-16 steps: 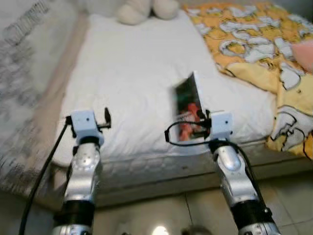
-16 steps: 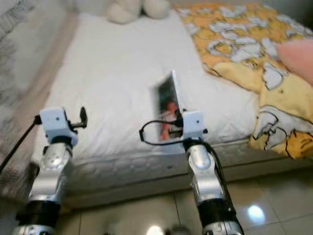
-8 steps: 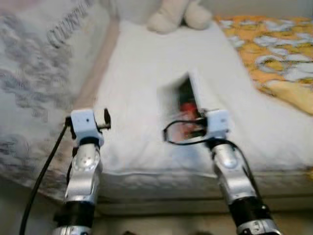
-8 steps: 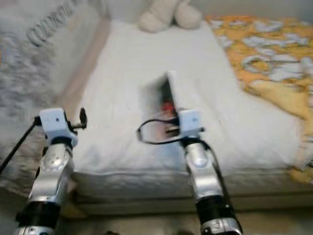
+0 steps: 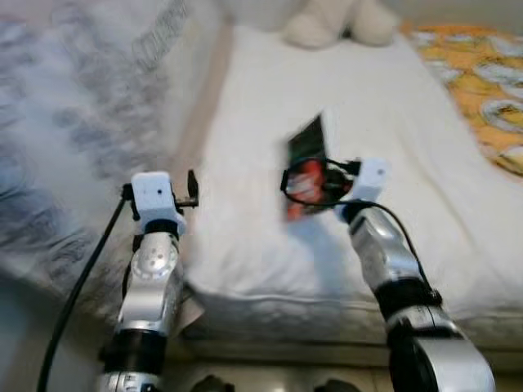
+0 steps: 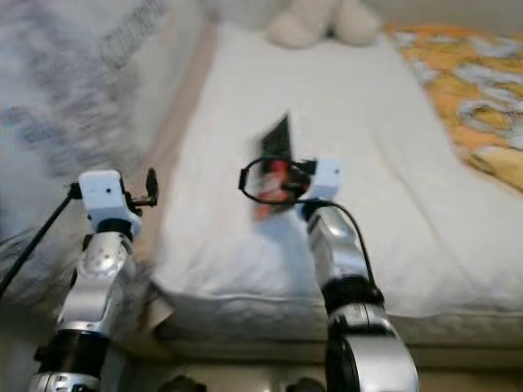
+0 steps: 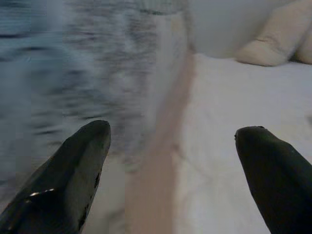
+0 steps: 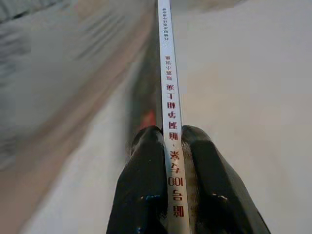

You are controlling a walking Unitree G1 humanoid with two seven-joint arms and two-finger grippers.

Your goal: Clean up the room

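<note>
My right gripper [image 5: 320,181] is shut on a thin book [image 5: 306,166] with a dark cover and red picture, held upright over the white mattress [image 5: 392,122]. In the right wrist view the book's white spine [image 8: 170,97] with red characters runs between the two black fingers [image 8: 146,180], which press on it from both sides. My left gripper [image 5: 191,188] is raised at the left, over the bed's edge beside a grey patterned blanket [image 5: 73,147]. In the left wrist view its fingers [image 7: 80,161] stand wide apart with nothing between them.
A cream plush toy [image 5: 331,20] lies at the head of the bed. An orange and yellow patterned quilt [image 5: 482,82] covers the bed's right side. The mattress front edge [image 5: 327,314] is just ahead, with floor below.
The camera has swung left: the blanket now takes up more of the view and the quilt has slid to the right edge. The book stays in my right gripper, now tilted further left.
</note>
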